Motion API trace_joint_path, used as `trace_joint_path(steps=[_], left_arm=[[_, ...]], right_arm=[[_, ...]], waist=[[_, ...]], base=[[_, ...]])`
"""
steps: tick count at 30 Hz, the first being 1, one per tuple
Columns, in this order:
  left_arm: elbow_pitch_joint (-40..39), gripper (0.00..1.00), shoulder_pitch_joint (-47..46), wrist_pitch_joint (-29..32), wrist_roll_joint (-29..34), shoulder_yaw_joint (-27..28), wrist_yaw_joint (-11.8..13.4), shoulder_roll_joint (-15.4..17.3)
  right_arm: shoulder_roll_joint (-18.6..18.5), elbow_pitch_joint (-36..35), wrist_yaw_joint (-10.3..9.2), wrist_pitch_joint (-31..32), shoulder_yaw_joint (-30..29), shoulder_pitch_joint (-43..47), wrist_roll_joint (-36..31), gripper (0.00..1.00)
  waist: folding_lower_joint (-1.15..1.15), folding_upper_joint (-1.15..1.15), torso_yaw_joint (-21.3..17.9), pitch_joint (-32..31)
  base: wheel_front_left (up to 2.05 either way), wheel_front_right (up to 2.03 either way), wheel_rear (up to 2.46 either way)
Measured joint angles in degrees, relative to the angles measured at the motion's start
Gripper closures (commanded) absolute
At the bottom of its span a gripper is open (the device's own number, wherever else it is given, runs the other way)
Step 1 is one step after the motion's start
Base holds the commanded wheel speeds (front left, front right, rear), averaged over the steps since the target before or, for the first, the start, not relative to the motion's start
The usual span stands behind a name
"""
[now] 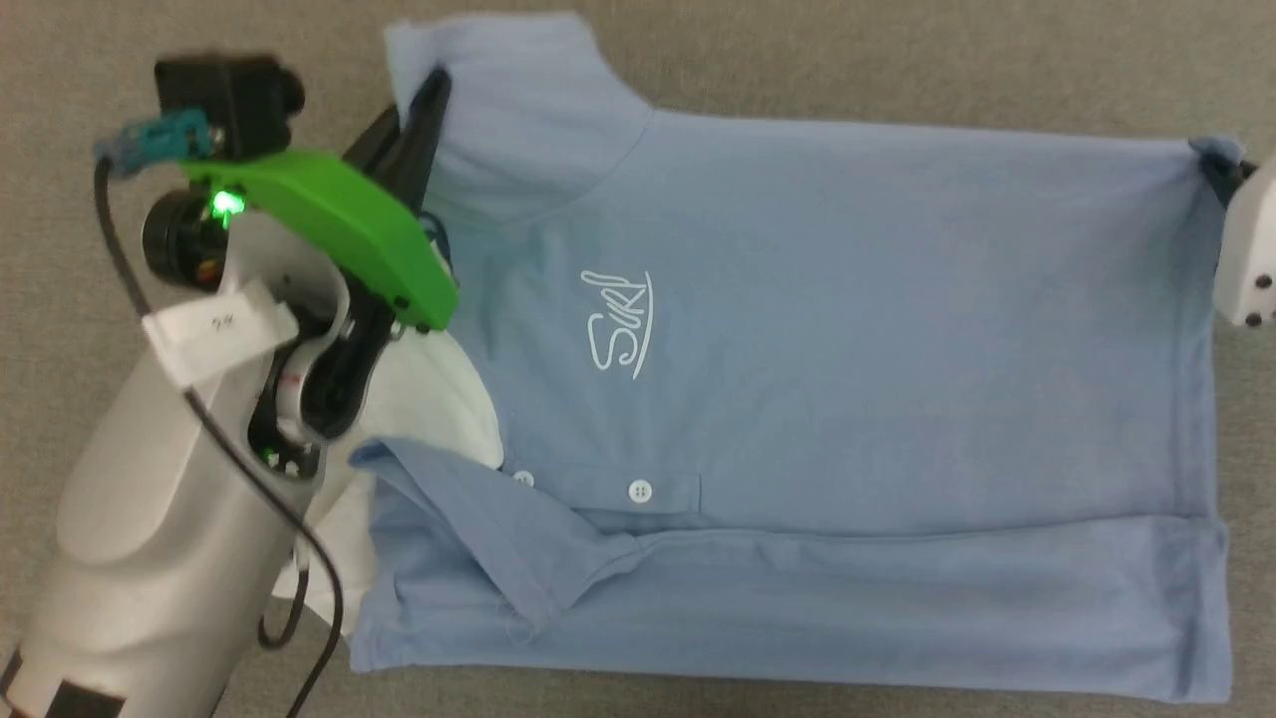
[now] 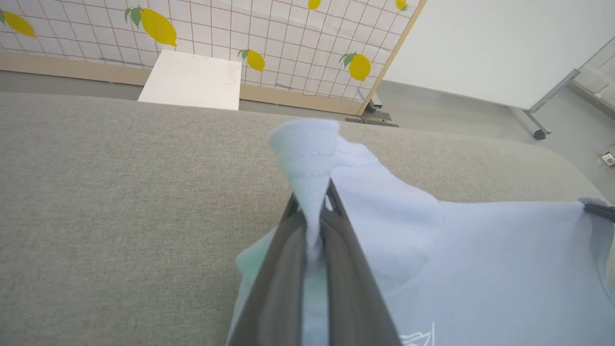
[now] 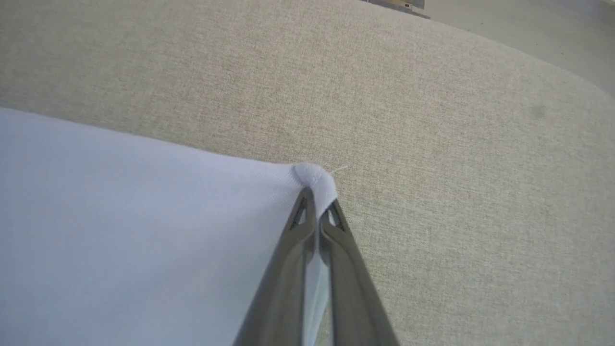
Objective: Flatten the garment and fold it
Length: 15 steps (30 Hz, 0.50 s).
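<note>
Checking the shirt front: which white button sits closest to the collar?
The button right at the collar edge; the other button lies farther along the placket.

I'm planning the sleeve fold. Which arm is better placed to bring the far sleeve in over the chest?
Left. The left pincer grips the sleeve at its tip; the right pincer pinches the far hem corner of the shirt, at the opposite end.

Staged test room, lemon-print tile backdrop panel (image 2: 288,29), grey fabric worktop (image 2: 120,192), wheeled stand (image 2: 551,92)
</note>
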Motion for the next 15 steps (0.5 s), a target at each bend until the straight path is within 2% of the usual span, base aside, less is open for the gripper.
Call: trace_joint_path(steps=[6, 15], left_arm=[[-5.0, 1.0, 10.9, -2.1, -2.5, 2.3, 2.2, 1.9], [-7.5, 1.0, 26.1, -5.9, -6.6, 4.3, 5.1, 1.5]], right_arm=[[2.2, -3.4, 0.0, -2.9, -3.3, 9.6, 2.3, 1.0], [5.8, -6.9, 0.0, -2.8, -5.9, 21.3, 3.2, 1.0]], waist=[[0.0, 0.0, -0.4, -4.9], [0.0, 0.0, -0.3, -11.1]], base=[[0.0, 0.0, 0.0], [0.0, 0.0, 0.0]])
